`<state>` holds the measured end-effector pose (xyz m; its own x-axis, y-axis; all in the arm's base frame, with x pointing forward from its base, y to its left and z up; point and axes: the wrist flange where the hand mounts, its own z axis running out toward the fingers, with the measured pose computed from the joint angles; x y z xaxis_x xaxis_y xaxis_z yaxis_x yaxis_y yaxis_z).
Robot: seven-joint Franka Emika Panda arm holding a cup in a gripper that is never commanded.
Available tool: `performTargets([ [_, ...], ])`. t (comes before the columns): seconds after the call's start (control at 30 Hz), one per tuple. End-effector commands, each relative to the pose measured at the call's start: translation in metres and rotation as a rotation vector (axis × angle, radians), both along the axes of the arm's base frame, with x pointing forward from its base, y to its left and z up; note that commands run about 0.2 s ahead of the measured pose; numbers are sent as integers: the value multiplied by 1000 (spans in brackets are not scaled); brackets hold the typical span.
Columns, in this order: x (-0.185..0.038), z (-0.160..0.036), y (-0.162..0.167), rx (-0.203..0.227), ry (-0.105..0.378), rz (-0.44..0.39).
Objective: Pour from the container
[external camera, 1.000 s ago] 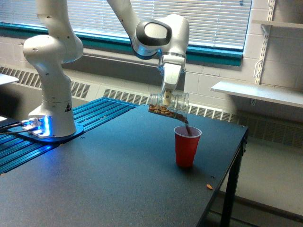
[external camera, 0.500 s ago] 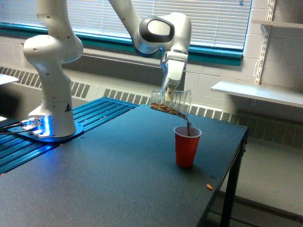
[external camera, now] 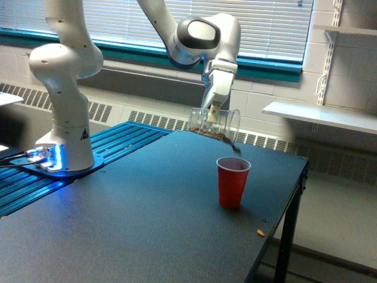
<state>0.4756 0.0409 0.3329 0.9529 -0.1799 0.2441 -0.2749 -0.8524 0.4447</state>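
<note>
The clear container (external camera: 214, 124) has lifted a touch and drifted toward the exterior view's right since a second ago, and the brown stream that ran down into the red cup (external camera: 232, 182) has thinned to a few bits dropping off the rim, just above the cup's mouth. The gripper (external camera: 211, 112) keeps its clamp on the container, fingers closed across the clear wall, holding it on its side with the wide rim tipped down toward the cup. A thin layer of brown pieces lies along the lower wall, less than before. The red cup stands upright where it was, below and a little to the exterior view's right of the container's rim, not touching it. One small tan piece (external camera: 260, 232) sits on the dark tabletop (external camera: 135, 224) near the edge, apart from the cup. Nothing stands between container and cup. The arm's white base (external camera: 63, 141) rises at the exterior view's left on blue ribbed rails (external camera: 121, 140), a blue light glowing at its foot. Behind: window blinds, a teal sill, a white block wall, a wall shelf (external camera: 330, 115)
</note>
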Motion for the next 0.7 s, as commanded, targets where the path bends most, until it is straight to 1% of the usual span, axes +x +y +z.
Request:
performTargets([
  [0.03,0,8,3,-31,7,34],
  [0.2,1,13,2,-52,15,46],
  [0.7,2,19,5,-84,37,73],
])
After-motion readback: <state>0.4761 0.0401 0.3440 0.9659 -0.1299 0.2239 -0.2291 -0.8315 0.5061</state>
